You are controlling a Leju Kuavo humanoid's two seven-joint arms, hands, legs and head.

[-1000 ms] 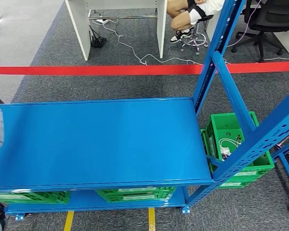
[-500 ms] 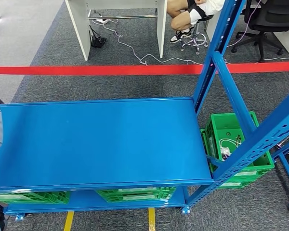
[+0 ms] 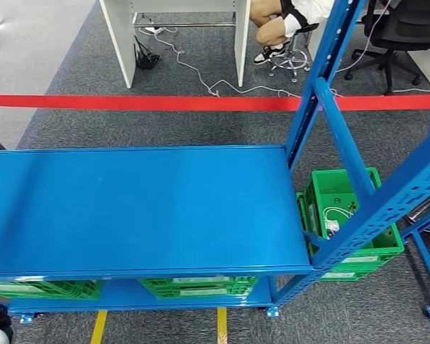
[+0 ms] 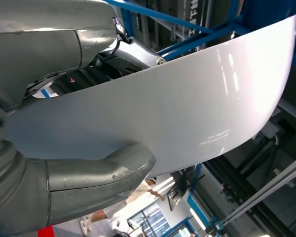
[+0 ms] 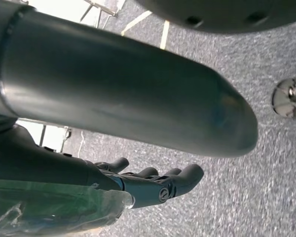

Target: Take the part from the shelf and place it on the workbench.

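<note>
One white curved part (image 4: 183, 108) sits pinched in the left hand (image 4: 57, 163), the thick grey thumb (image 4: 101, 175) pressed on one face and the darker fingers (image 4: 101, 64) behind the other; in the left wrist view the panel sweeps from the left edge up to the upper right corner. The right hand (image 5: 139, 163) holds nothing, its dark fingers (image 5: 165, 185) stretched out and slightly apart above grey carpet, with the thick thumb (image 5: 139, 94) running across the middle of the right wrist view. In the head view a blue shelf rack fills the centre of the frame, its top bare. Green crates (image 3: 199, 287) sit on its lower shelf along the bottom edge. Another green crate (image 3: 353, 218) with white wiring stands at centre right, behind a blue rack upright (image 3: 337, 136). A red barrier belt (image 3: 147, 102) crosses the upper part.
</note>
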